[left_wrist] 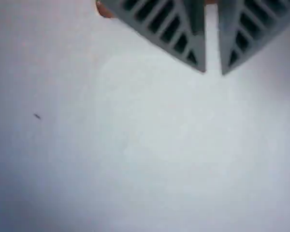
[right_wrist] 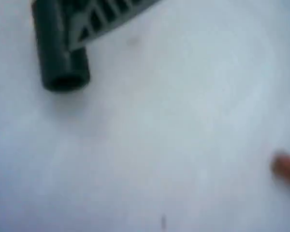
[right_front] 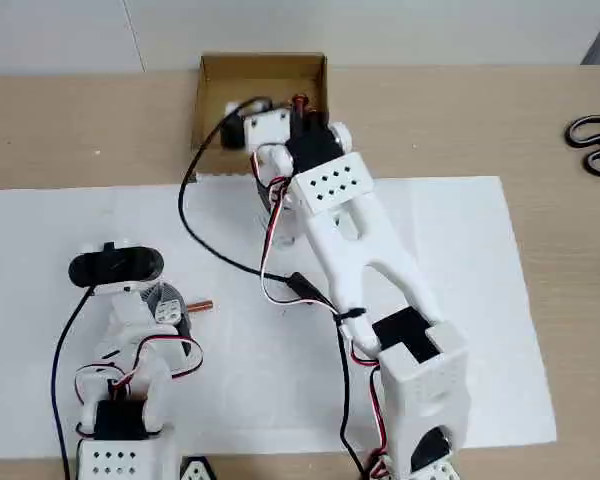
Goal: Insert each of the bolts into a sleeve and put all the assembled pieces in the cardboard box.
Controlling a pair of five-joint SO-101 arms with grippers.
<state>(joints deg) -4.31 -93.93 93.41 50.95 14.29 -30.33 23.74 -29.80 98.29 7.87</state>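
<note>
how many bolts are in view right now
At least 2: a copper bolt over the white paper, beside the left pincer, and at least one more in the cardboard box. Others may be hidden under the right arm or inside the cardboard box.

— Spotted any writing, labels, brands or numbers?
— Read none anywhere.
</note>
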